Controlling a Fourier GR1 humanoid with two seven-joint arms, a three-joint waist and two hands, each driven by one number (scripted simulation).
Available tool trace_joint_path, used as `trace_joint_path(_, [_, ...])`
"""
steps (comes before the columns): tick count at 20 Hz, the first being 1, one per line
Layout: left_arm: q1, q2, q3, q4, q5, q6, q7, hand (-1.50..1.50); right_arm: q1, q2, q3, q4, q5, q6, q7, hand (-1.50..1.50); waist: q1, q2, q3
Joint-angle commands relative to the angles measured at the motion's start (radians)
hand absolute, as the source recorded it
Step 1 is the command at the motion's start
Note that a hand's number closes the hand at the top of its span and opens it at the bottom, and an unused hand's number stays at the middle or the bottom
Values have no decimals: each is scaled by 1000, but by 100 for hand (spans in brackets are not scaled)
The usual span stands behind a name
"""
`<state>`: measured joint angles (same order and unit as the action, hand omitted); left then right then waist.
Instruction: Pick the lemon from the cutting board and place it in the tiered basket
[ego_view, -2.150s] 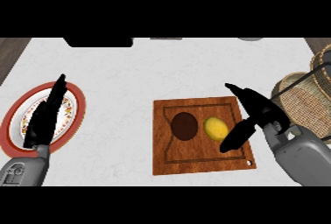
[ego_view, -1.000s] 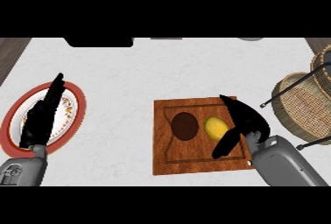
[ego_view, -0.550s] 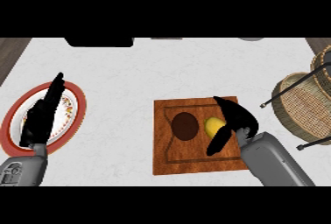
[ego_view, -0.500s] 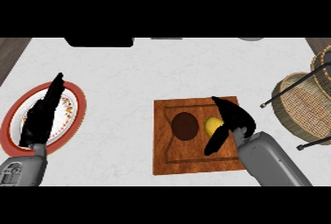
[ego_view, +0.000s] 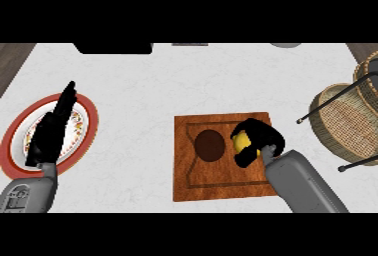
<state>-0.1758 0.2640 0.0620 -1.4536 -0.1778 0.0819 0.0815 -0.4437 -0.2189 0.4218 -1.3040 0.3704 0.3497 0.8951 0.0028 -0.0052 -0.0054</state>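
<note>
Right now the right hand (ego_view: 257, 141) sits on the wooden cutting board (ego_view: 221, 155), its black fingers curled over the lemon (ego_view: 241, 141) so that only a sliver of yellow shows on the hand's left side. The lemon lies on the board's right half, within the carved groove that runs round the board's edge; whether it has lifted off the wood cannot be told from this steep view. Just to the lemon's left is a dark round patch (ego_view: 210, 145) on the board (a recess or a flat disc, hard to say which), close beside the lemon but not covered by the hand. The grey right forearm (ego_view: 301, 184) runs from the lower edge up to the board's right side.

Off to the right, the tiered basket (ego_view: 347, 122) stands at the table's edge, well apart from the board, with woven wicker trays and a dark wire frame; it is partly cut off by the view.

On the left, the left hand (ego_view: 53, 127) rests with fingers straight and pointing up the view, holding nothing, lying over a red-rimmed patterned plate (ego_view: 18, 135). The white table (ego_view: 184, 80) carries all of these things.
</note>
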Motion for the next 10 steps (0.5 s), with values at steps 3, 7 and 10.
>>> trace_joint_path(3, [55, -20, 1, -34, -3, -8, -20, 0, -7, 20, 42, -44, 74, 80, -12, 150, 0, 4, 5])
trace_joint_path(7, [32, 19, 37, -22, 9, -48, -6, 0, 61, 60, -47, -93, 44, 27, 13, 150, -2, 4, 5])
trace_joint_path(10, [62, -6, 19, -82, -1, -39, 32, 0, 98, 121, -38, -186, 57, 2, 90, 150, -3, 3, 5])
